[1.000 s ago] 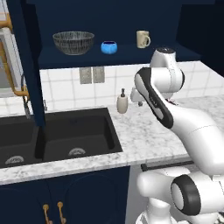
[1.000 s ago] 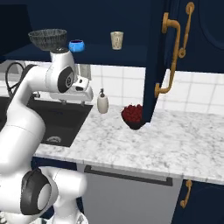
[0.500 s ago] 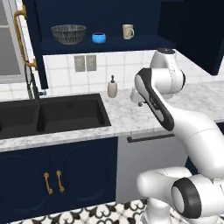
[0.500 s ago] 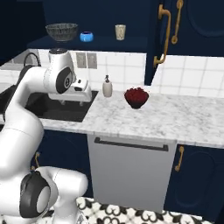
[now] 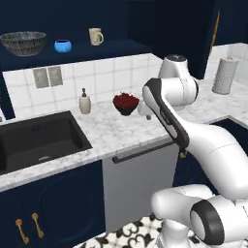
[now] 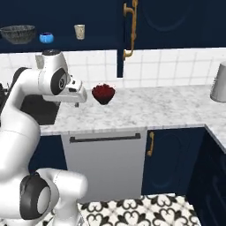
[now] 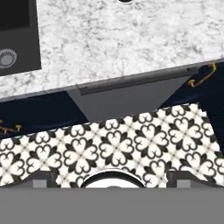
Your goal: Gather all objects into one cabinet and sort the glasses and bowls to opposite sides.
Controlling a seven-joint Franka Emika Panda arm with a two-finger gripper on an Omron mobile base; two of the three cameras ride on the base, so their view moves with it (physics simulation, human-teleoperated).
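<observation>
On the open shelf of the navy wall cabinet [image 5: 111, 48] stand a grey wire-mesh bowl [image 5: 23, 42], a small blue bowl [image 5: 63, 46] and a cream mug [image 5: 96, 36]. The right base view shows the same wire-mesh bowl [image 6: 17, 33], blue bowl [image 6: 46, 37] and cream mug [image 6: 79, 31], with the cabinet's door [image 6: 152, 22] and its brass handle [image 6: 129, 28] to their right. The orange mug is out of view. My gripper [image 6: 77, 103] hangs open and holds nothing, pointing down over the floor in front of the counter, well below the shelf. Its fingertips [image 7: 43, 176] stand wide apart.
A dark bowl of red fruit [image 6: 103, 92] and a soap dispenser [image 5: 85, 101] stand on the marble counter [image 5: 111, 131]. A black sink [image 5: 34, 140] lies to the left, and a paper towel roll [image 6: 219, 81] stands at the right. A dishwasher front [image 6: 106, 161] and patterned floor [image 7: 131, 144] lie below.
The base has backed off and driven right, so the whole scene slid left: the sink is now at the edge, and the counter corner and paper towel roll have come into view. The arm's pose is about unchanged.
</observation>
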